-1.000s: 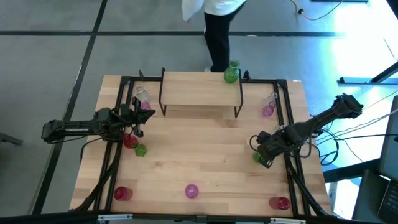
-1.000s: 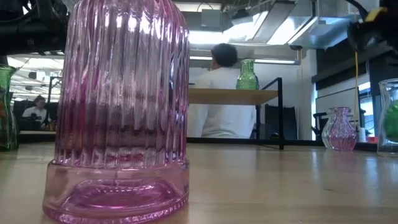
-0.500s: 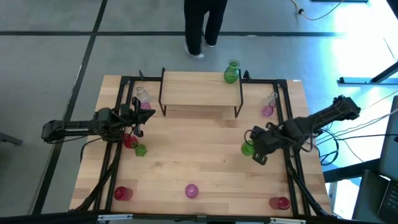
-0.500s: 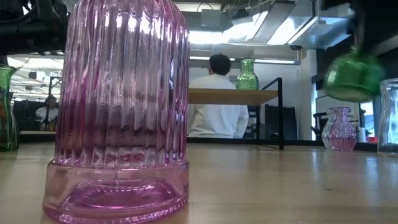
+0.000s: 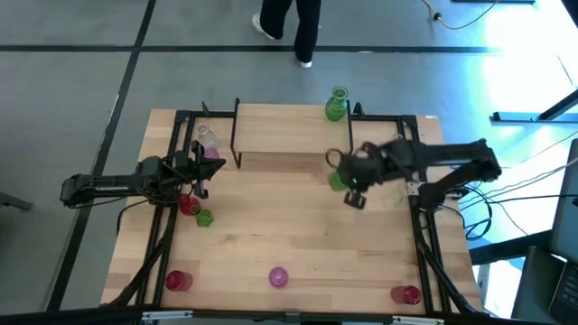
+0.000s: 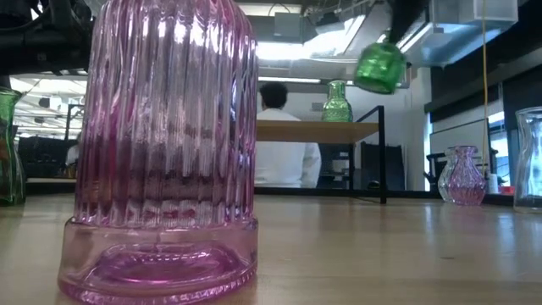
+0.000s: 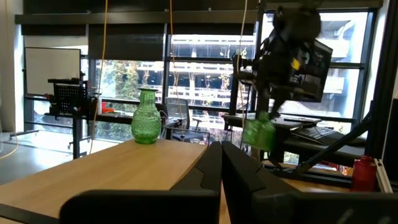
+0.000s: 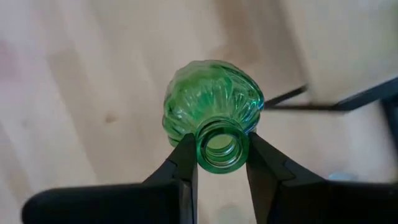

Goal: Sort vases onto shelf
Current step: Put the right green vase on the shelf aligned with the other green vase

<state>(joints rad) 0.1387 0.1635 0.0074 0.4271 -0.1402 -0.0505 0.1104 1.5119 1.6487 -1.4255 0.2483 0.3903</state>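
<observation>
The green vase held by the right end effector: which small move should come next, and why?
Probably carry it a little farther over the shelf, then lower it. The right end effector grips the green vase by its neck, lifted clear of the table near the shelf's front right corner. Another green vase already stands at the shelf's back right, so aim beside it.

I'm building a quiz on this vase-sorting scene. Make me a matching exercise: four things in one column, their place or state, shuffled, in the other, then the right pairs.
Things:
1. green vase by its neck
2. second green vase
3. left gripper
4. ribbed pink vase

Places or states:
A. shut, holding nothing, near the table's left side
B. standing on the shelf, at its right end
C. on the table nearest the low camera
D. in the air, pinched by the right gripper

Pairs: 1-D, 2-B, 3-A, 4-C
</observation>
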